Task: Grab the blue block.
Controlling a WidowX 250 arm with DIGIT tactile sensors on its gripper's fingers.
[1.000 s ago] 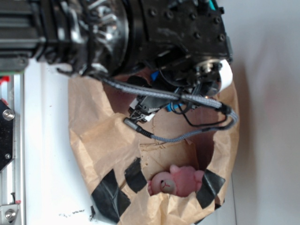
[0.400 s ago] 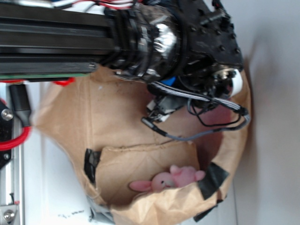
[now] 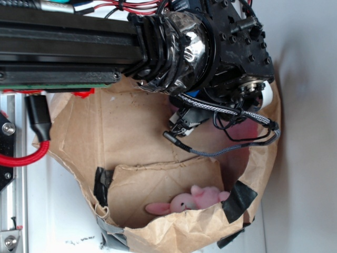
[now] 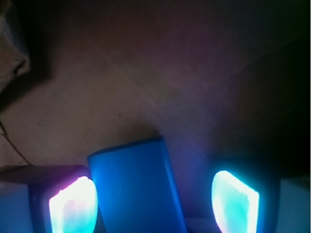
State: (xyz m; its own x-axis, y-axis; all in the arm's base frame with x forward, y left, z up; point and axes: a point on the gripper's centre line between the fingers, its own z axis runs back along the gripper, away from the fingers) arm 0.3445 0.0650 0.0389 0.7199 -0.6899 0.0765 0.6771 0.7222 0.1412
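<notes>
Exterior view
Arm: the black arm (image 3: 200, 47) reaches in from the left and bends down into a brown paper bag (image 3: 131, 137).
Bag: open, crumpled, patched with strips of black tape (image 3: 239, 199), standing on the white table (image 3: 63, 211).
Bunny: a pink plush bunny (image 3: 190, 201) lies on the bag's floor near the lower rim, well apart from the arm.
Cable: a grey braided cable (image 3: 231, 145) loops below the wrist.
Tool here: hidden under the wrist, so I cannot tell its state from this side; the block is not visible either.

Wrist view
Tool: the tool (image 4: 153, 204) stands apart, its two glowing fingers (image 4: 73, 206) at either side of the lower edge.
Blue block: the blue block (image 4: 138, 189) lies flat on the brown paper floor between the fingers, just beside the left-hand one, with a wide gap to the other.
Contact: touching or not on the near side, I cannot tell.
</notes>
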